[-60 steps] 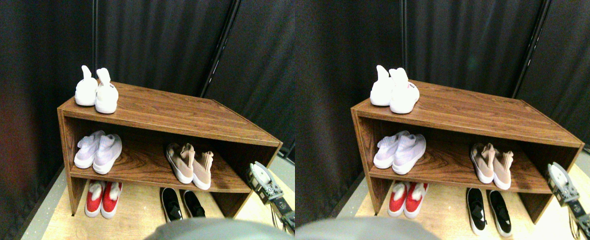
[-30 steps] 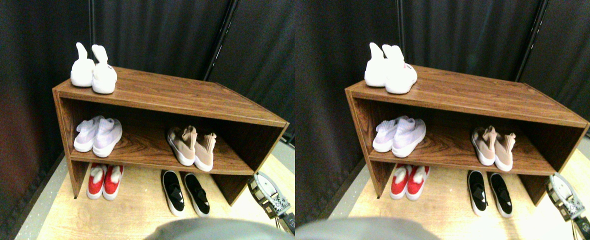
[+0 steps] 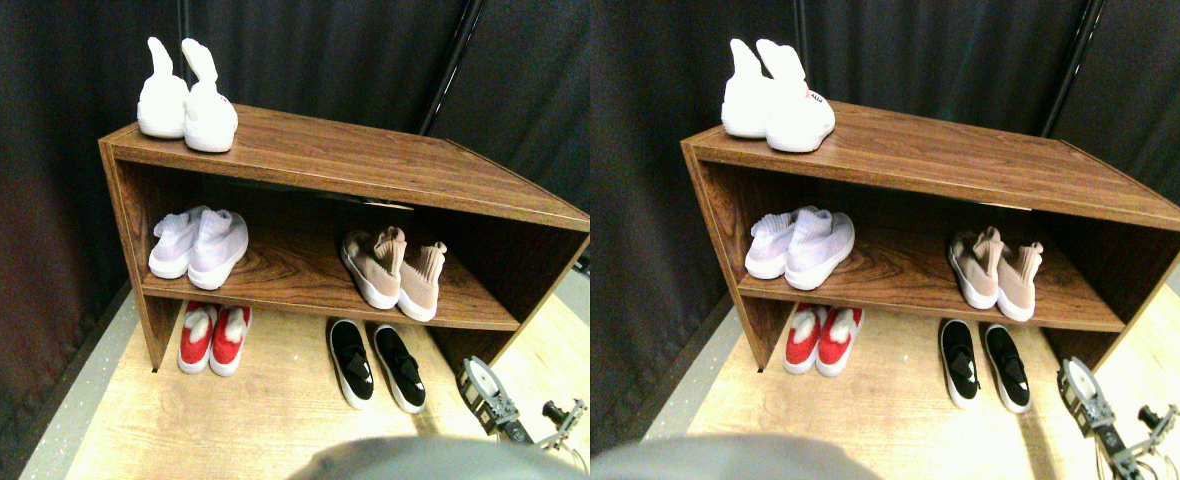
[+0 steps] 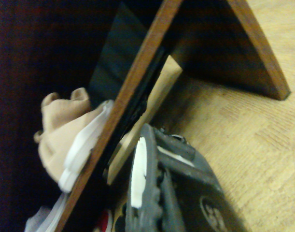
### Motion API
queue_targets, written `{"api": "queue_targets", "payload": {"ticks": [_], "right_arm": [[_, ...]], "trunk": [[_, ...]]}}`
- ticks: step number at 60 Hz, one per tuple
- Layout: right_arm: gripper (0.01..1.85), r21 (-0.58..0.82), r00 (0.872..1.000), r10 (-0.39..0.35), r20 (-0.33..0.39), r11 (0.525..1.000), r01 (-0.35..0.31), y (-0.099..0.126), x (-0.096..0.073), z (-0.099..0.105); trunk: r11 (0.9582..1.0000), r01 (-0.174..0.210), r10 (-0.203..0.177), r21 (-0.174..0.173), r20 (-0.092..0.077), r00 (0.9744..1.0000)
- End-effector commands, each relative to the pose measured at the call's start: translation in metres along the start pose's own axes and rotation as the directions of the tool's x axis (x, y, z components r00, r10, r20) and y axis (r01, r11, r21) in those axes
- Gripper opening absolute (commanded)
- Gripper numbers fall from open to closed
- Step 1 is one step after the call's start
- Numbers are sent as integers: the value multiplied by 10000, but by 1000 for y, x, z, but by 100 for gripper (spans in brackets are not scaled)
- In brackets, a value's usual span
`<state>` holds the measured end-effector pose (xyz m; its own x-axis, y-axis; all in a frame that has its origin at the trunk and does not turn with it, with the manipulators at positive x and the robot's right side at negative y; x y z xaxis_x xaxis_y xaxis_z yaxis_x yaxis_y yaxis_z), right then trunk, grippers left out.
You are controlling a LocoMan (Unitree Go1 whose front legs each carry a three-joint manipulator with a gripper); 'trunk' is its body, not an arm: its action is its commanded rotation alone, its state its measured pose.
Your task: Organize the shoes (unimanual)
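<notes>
No readable writing shows on the shoes [image 3: 384, 270]; whether the right hand [image 3: 483, 393] is clenched is unclear.

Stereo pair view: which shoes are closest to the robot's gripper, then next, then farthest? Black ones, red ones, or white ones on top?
From the right gripper, low on the right:
1. The black shoes, on the floor just left of it.
2. The red shoes, on the floor under the rack's left end.
3. The white shoes, on the rack's top, far left corner.
</notes>
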<state>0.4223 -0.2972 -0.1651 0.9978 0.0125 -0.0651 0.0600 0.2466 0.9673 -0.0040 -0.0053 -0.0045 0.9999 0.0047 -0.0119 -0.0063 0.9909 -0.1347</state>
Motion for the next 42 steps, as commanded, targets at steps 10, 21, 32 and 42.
{"api": "queue_targets", "payload": {"ticks": [10,21,32,42], "right_arm": [[6,754,9915,-960,881,9931,894,-37,28,3],[6,1054,9761,-1530,1543,9848,1378,-56,52,6],[6,1293,9629,-2033,1774,9748,1820,-65,70,9],[6,1600,9590,-2347,1589,9646,2096,-69,76,3]], "trunk": [[9995,-121,118,-277,-112,9999],[9996,-123,122,-250,-34,9999],[9996,-145,145,-255,14,9999],[9991,-251,252,-329,28,9997]]}}
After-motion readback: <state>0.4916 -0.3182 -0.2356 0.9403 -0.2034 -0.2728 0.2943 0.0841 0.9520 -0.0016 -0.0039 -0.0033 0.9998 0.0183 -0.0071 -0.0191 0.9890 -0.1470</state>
